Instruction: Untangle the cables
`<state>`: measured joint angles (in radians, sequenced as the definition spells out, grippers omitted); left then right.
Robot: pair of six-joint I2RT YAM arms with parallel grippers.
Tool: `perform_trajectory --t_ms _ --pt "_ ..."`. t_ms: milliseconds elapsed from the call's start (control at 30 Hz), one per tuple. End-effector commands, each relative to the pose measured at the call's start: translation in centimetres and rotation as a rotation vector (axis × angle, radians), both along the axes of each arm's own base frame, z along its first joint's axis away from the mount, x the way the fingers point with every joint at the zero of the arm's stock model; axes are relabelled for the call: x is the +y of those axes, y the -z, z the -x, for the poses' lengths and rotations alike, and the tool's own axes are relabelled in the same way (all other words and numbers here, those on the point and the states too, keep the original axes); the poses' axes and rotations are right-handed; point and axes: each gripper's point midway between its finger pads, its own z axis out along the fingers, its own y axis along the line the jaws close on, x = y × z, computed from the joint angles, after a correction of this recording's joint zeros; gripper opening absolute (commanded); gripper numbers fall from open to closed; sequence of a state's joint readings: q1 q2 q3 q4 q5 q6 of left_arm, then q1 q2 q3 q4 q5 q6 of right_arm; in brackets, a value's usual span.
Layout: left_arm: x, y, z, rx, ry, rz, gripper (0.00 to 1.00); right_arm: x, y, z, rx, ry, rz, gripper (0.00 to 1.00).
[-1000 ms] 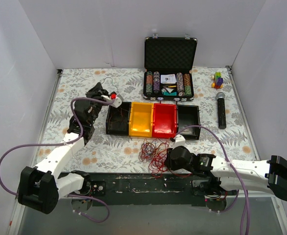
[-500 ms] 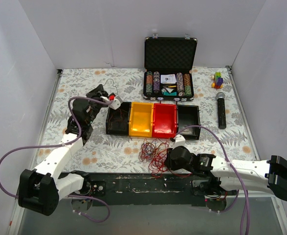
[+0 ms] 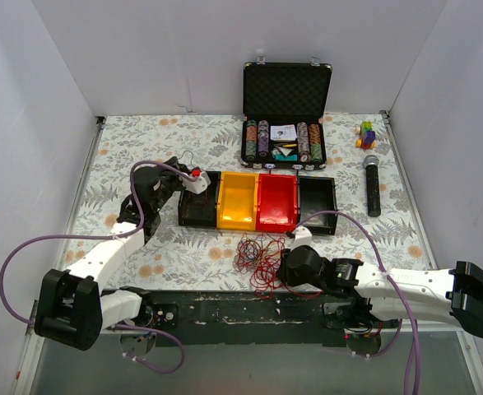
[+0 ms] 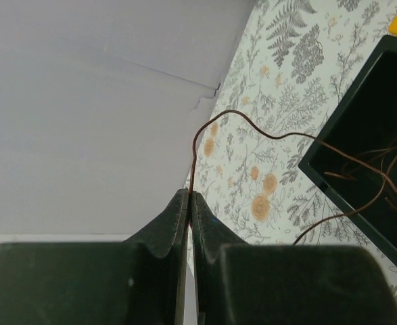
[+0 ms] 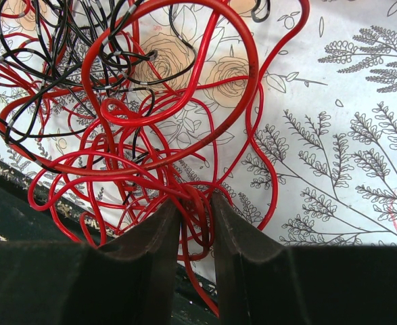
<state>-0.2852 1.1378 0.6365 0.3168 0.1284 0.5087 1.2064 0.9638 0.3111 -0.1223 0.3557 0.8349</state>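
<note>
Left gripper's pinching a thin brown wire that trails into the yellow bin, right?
No. The left gripper does pinch the thin brown wire, but it trails into the black bin. The left wrist view shows it.

Red and black cables (image 3: 257, 262) on a white table (image 3: 192, 251) printed with grey ferns, orange flowers.

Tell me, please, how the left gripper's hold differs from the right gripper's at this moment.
The left gripper pinches one thin brown strand; the right gripper only rests at a bunch of red strands. The left's jaws meet almost fully; the right's stand slightly apart around the bunch. The left's strand trails into the black bin; the right's bunch belongs to the nest on the table. Only the left is shut on cable.
</note>
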Motion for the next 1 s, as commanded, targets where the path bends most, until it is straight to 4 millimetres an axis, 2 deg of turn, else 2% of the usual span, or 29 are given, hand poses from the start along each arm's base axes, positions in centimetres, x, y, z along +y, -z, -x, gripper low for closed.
perform_trajectory --t_ms 0,133,367,733,967 --pt "0.4 -0.5 -0.3 -0.017 -0.024 -0.02 0.0 -1.3 1.5 0.7 0.033 -0.002 0.051 0.33" --pt "-1.1 0.1 0.6 -0.016 0.056 -0.05 0.0 -1.3 1.5 0.8 0.035 -0.004 0.05 0.33" --pt "-3.2 1.6 1.3 0.013 0.094 -0.062 0.0 -1.6 1.7 0.9 0.04 0.005 0.053 0.34" --pt "-4.1 5.7 2.8 0.149 0.097 -0.071 0.0 -2.1 2.0 1.0 0.045 0.014 0.06 0.34" --pt "-4.3 7.0 2.6 0.305 0.021 0.071 0.0 -2.1 1.9 0.9 0.041 0.016 0.058 0.34"
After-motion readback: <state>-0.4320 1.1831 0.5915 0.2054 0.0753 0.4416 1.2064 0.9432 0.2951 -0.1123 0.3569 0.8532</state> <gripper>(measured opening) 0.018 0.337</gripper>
